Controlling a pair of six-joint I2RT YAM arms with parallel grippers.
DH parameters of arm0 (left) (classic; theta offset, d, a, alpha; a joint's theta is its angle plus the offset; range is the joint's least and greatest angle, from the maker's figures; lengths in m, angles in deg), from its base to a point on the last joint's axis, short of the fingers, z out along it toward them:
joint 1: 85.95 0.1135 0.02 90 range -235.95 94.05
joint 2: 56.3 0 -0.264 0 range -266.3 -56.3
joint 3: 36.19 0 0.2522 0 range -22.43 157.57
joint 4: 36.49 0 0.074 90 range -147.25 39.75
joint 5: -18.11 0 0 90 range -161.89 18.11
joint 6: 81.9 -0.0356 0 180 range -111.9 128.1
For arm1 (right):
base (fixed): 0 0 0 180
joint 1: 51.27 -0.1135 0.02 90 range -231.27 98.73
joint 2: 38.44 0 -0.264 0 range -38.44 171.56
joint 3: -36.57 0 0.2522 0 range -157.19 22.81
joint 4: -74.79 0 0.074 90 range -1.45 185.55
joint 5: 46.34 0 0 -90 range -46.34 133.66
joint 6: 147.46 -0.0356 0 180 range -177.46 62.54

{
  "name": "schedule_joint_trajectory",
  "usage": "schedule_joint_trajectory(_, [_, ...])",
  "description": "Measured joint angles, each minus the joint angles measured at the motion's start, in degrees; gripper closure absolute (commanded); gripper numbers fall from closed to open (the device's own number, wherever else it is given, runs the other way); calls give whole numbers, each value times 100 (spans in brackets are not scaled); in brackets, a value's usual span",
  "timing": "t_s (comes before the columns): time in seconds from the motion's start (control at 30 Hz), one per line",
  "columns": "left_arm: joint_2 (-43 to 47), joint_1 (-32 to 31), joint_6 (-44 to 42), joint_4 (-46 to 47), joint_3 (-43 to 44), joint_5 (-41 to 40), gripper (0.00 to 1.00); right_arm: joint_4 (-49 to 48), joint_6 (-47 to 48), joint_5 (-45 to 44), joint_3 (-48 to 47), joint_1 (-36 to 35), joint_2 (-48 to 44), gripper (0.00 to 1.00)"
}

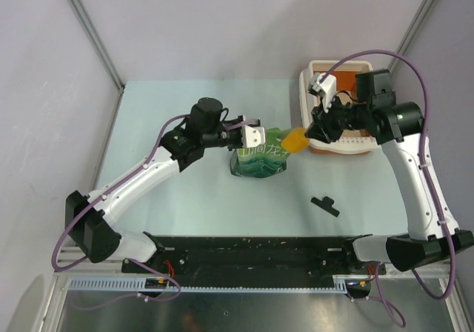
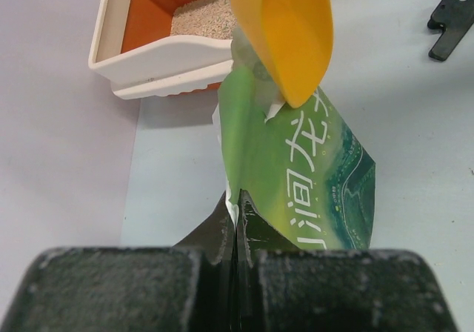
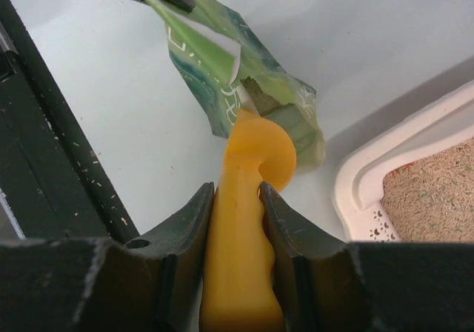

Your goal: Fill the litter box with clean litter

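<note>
Our left hand (image 2: 235, 213) is pinched shut on the edge of the green bag (image 2: 311, 176), holding it upright just ahead of it. Our right hand (image 3: 237, 198) is clamped on the handle of the yellow scoop (image 2: 285, 28), whose bowl sits at the bag's torn mouth. The litter box (image 2: 159, 61) lies just beside the right hand, away from the bag, with some clean litter (image 2: 204, 21) in its base. We judge the scoop could shove the thin bag out of the pinch or topple it, and a heaped load could spill onto the worktop (image 2: 67, 161).
</note>
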Motion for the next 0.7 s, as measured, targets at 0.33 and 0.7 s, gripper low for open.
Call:
schedule_joint_trajectory(0.33, [2, 0, 37, -26, 0, 4, 100, 310, 107, -120, -1156, -146, 756, 100])
schedule_joint_trajectory(0.7, [2, 0, 37, -17, 0, 9, 100, 420, 426, -164, -1196, -136, 389, 100])
